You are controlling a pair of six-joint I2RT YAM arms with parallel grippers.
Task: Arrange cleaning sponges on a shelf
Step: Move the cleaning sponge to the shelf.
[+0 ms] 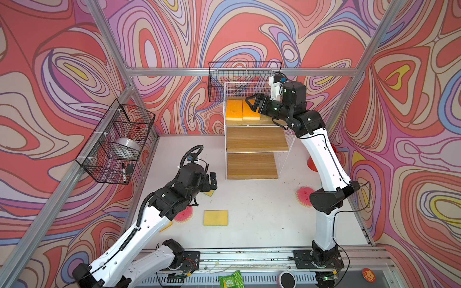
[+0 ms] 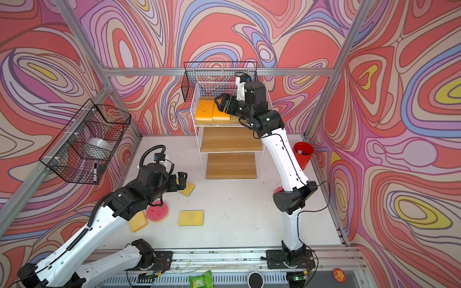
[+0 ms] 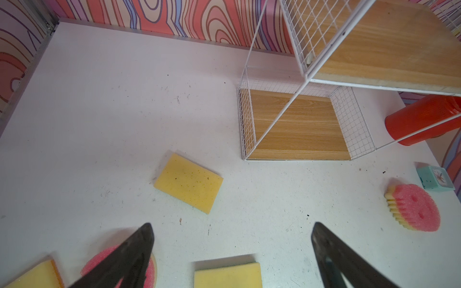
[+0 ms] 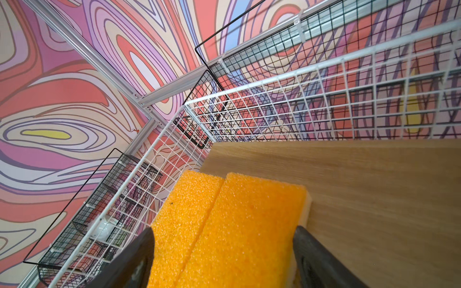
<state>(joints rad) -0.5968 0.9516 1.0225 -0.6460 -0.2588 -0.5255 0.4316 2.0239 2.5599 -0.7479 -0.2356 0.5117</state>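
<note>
The shelf [image 1: 257,139] [image 2: 230,139] stands at the back. Two orange-topped sponges [image 1: 234,109] [image 4: 224,224] lie side by side on its top board. My right gripper [image 1: 250,103] [image 2: 219,103] [image 4: 223,249] is at the right-hand one, jaws part shut. My left gripper [image 1: 212,183] [image 2: 181,181] [image 3: 232,227] hangs open and empty above the table. Below it lie a green-edged yellow sponge [image 2: 187,188] [image 3: 188,183], a yellow-side-up sponge [image 1: 215,217] [image 3: 228,275], a pink round one [image 2: 157,212] and an orange-edged one [image 2: 138,221]. Another pink round sponge [image 1: 304,195] [image 3: 412,207] lies by the right arm.
Black wire baskets hang on the left wall [image 1: 117,142] and behind the shelf [image 1: 244,72]. A red cup [image 2: 303,153] stands right of the shelf, and a mint clock [image 3: 435,178] sits near the far pink sponge. A green packet [image 1: 230,279] lies on the front rail.
</note>
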